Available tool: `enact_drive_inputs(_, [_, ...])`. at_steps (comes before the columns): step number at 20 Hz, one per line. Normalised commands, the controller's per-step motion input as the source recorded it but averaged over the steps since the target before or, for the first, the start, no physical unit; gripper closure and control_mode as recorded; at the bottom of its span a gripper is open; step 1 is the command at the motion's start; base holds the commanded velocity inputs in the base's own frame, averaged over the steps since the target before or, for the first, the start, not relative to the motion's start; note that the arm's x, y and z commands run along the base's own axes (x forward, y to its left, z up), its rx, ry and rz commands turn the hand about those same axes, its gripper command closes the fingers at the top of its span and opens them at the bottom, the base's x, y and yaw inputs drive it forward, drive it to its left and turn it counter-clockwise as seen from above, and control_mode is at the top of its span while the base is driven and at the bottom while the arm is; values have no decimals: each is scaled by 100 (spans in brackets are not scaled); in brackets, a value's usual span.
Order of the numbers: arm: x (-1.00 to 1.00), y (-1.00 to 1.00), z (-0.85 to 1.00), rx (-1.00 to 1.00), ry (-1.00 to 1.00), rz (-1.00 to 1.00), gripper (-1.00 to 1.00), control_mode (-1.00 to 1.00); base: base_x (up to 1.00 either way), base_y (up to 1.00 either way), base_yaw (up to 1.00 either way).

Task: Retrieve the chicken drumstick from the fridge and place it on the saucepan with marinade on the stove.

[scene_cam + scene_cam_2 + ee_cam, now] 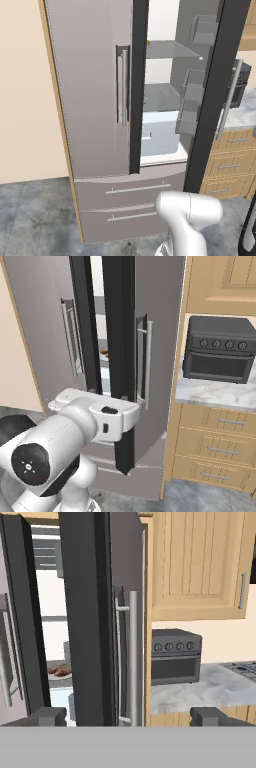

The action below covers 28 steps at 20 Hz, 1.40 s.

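The grey fridge (95,100) stands ahead with its left door shut and its right door (212,95) swung open, showing the white inside and grey shelves. In the hand view the chicken drumstick (60,671) lies tan-brown on a white plate (59,676) on a shelf, seen through the gap left of the door's dark edge (85,622). It also shows as a small brown spot (104,351) in the gap. My gripper (129,717) is open with nothing between its fingertips (47,716), and it is short of the door's bar handle (132,657). A corner of the stove (244,669) shows at right. The saucepan with marinade is out of view.
A black toaster oven (220,348) sits on the marble counter (215,393) right of the fridge, above wooden drawers (215,448) and below a wooden wall cabinet (197,562). Door bins (189,115) line the open door. Two bottom fridge drawers (130,200) are shut.
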Motion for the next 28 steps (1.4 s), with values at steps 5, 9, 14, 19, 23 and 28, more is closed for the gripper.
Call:
enact_drive_inputs(5, [-10, 100, 10, -25, 0, -17, -100, -100, 0, 0, 0])
enact_drive_inputs(9, [7, 100, 0, -28, 2, -9, -100, -100, 0, 0, 0])
enact_drive_inputs(14, [43, 100, 0, -26, 27, -1, -100, -100, 0, 0, 0])
enact_drive_inputs(19, [60, 95, -10, -45, 50, 0, -100, -100, 0, 0, 0])
enact_drive_inputs(23, [80, 71, -21, -48, 60, -1, -100, -100, 0, 0, 0])
enact_drive_inputs(28, [84, 34, -23, -47, 49, -9, -100, -100, 0, 0, 0])
